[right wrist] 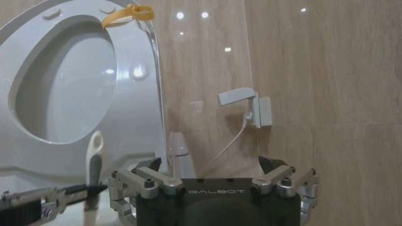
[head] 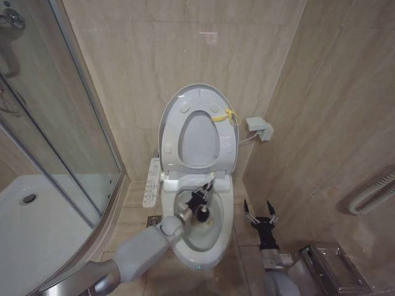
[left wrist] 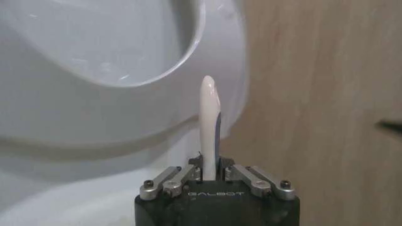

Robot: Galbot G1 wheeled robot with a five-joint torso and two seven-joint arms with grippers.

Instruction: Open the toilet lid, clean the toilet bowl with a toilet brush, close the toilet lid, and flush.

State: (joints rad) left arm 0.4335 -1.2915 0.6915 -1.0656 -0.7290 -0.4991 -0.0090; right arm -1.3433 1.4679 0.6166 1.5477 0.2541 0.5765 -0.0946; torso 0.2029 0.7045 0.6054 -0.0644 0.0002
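White toilet brush (left wrist: 210, 127) handle clenched in GALBOT-lettered left pincer (left wrist: 213, 172); right pincer (right wrist: 213, 181) spread, likewise lettered.

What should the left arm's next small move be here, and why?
Probably a short scrubbing stroke along the inner wall of the toilet bowl. The toilet lid already stands raised, and the left gripper is shut on the toilet brush above the basin. The right gripper waits open beside the bowl.
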